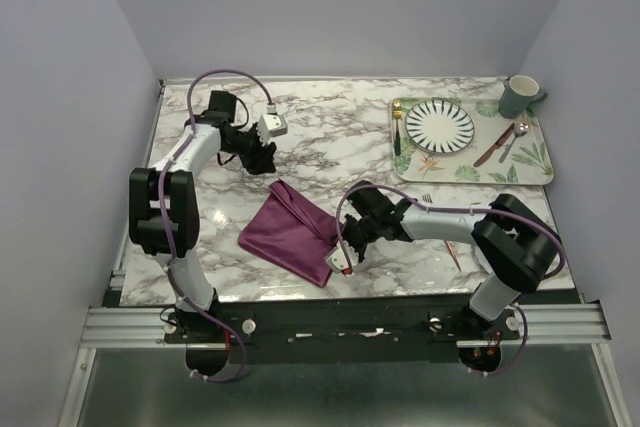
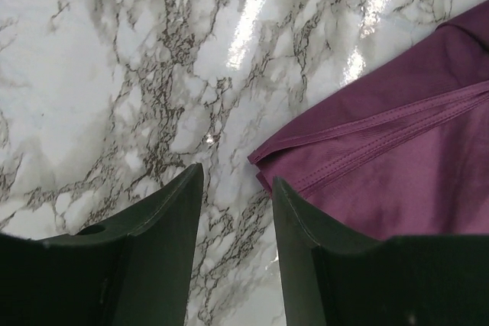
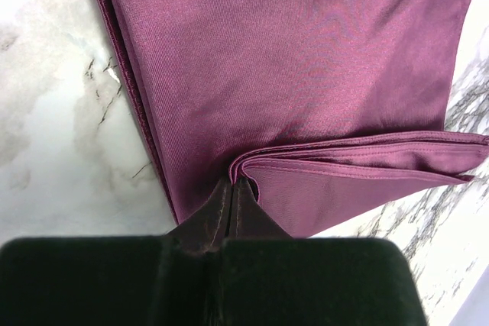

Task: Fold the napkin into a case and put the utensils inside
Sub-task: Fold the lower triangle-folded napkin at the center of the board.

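The plum-purple napkin [image 1: 293, 230] lies folded into a slanted rectangle at the table's middle front. My right gripper [image 1: 337, 240] is shut on its folded right-hand edge; the right wrist view shows the fingertips [image 3: 233, 182] pinching the stacked layers of cloth [image 3: 290, 59]. My left gripper [image 1: 262, 154] is open and empty, hovering over bare marble just beyond the napkin's far corner [image 2: 263, 156], its gap [image 2: 237, 177] beside that corner. The copper fork [image 1: 455, 251] lies on the table, partly under my right arm. A thin dark utensil [image 1: 397, 143], perhaps the knife, lies on the tray.
A leaf-patterned tray [image 1: 530, 169] at the back right holds a striped plate [image 1: 440, 125], a gold utensil [image 1: 397, 113], a silver spoon [image 1: 518, 133] and a brownish utensil [image 1: 490, 151]. A grey mug [image 1: 519, 95] stands on its far corner. Walls enclose the table on three sides.
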Robot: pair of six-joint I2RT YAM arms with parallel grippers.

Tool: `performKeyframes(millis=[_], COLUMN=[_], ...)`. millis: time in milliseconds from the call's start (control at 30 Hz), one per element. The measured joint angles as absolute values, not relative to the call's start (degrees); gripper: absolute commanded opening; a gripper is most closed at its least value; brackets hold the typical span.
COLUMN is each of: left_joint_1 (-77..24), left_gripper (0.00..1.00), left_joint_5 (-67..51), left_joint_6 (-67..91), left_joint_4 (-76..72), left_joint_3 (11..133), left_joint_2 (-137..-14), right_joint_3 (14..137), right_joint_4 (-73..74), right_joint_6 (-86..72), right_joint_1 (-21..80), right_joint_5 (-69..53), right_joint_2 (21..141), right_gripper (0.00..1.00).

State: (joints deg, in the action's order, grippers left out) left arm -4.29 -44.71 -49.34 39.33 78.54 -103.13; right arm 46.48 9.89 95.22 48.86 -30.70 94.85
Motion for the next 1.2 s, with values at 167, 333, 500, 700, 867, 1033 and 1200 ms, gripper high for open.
performKeyframes(millis=[167,333,500,700,867,1033,1200], left_joint_1=[-7.3,-9.2,-9.8,-9.9,-10.0,-10.4,-10.6], left_gripper=[0.52,0.52,0.48,0.38,0.26,0.1,0.0], left_joint_5=[-43.2,-41.9,-40.9,-40.2,-40.0,-39.8,-39.5], left_joint_6=[-53.2,-55.7,-57.4,-59.2,-60.2,-61.2,-62.2], left_joint_4=[40.3,40.5,40.5,41.8,42.7,43.2,43.6], left_joint_3=[78.7,78.6,78.6,79.0,79.0,79.1,78.3], left_joint_2=[-105.7,-107.4,-108.4,-110.2,-111.1,-111.2,-110.7], right_joint_3=[46.5,46.3,46.0,45.8,45.8,45.8,45.3], right_joint_4=[9.9,9.8,9.8,9.5,9.4,9.4,9.3], right_joint_6=[95.2,95.2,95.0,95.0,95.0,95.0,94.7], right_joint_1=[48.9,48.9,48.9,48.9,48.9,48.9,48.9], right_joint_5=[-30.7,-30.7,-30.6,-30.6,-30.6,-30.6,-30.7], right_joint_2=[94.8,94.7,94.3,94.3,94.3,94.3,93.1], right_gripper=[0.01,0.01,0.01,0.01,0.01,0.01,0.01])
